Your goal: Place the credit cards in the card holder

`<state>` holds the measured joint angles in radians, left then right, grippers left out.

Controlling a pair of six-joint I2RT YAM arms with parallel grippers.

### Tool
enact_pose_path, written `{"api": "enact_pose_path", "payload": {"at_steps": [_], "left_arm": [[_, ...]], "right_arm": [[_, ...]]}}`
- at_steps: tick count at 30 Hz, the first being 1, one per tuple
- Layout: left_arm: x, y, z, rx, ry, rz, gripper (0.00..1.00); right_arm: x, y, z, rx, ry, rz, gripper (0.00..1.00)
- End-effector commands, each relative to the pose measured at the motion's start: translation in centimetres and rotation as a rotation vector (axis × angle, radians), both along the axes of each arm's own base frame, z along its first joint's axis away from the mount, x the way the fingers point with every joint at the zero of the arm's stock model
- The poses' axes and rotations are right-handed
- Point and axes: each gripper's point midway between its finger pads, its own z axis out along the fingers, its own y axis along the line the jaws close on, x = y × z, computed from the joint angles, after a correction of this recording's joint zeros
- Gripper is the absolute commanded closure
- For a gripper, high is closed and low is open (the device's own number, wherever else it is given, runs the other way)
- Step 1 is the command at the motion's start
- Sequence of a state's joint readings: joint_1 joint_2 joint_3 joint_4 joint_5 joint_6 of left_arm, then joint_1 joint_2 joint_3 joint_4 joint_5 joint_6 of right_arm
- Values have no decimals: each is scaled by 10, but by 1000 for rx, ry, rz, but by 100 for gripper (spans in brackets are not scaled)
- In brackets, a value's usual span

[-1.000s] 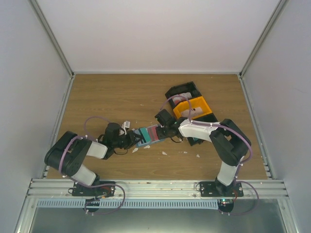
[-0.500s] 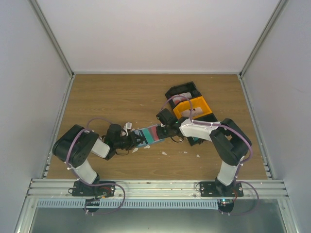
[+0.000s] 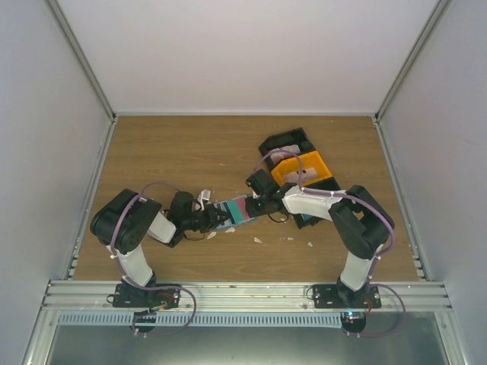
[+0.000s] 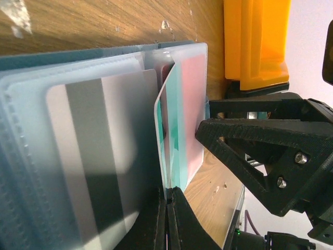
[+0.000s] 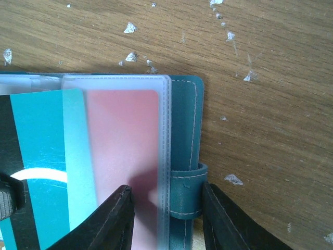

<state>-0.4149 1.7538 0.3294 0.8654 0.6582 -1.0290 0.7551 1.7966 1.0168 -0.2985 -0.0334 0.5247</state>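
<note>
The card holder point(image 3: 242, 209) lies open mid-table, a dull-teal wallet with clear sleeves point(image 4: 31, 62) point(image 5: 183, 120). My left gripper point(image 3: 215, 219) point(image 4: 167, 200) is shut on the near edge of a thin teal-and-white credit card point(image 4: 167, 130), which stands on edge with its far end in a sleeve. In the right wrist view this card point(image 5: 36, 151) lies partly under the clear sleeve, over a red card point(image 5: 125, 140). A grey-striped card point(image 4: 99, 156) sits in another sleeve. My right gripper point(image 3: 261, 205) point(image 5: 165, 188) is open and straddles the holder's strap edge, its left finger on the sleeve.
A black bin point(image 3: 285, 143) and an orange bin point(image 3: 304, 169) point(image 4: 257, 41) stand behind the right arm; a teal bin point(image 3: 304, 220) peeks out under it. White scraps point(image 3: 257, 239) dot the wood in front of the holder. My right gripper point(image 4: 250, 151) is close beside the held card.
My left arm has risen at the shoulder and its gripper has edged right with the card, toward the holder. The right arm and holder have barely moved.
</note>
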Motion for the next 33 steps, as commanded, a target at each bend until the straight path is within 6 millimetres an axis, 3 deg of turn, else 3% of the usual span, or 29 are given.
{"api": "enact_pose_path", "payload": {"at_steps": [1,22,29,33], "left_arm": [[-2,-8,-5,4,-2,-28,100],[9,-40,0,3,-2,-92,98],[10,-35,6,63,-32,-77,96],[11,-38,7,76,-34,-93,96]], "right_arm": [[-20,-13,-29,-57,95,13,64],[-23,-10,-27,-13,89,11,67],[-14,-7,-2,49,18,-20,54],[-19,3,6,113,28,14,50]]}}
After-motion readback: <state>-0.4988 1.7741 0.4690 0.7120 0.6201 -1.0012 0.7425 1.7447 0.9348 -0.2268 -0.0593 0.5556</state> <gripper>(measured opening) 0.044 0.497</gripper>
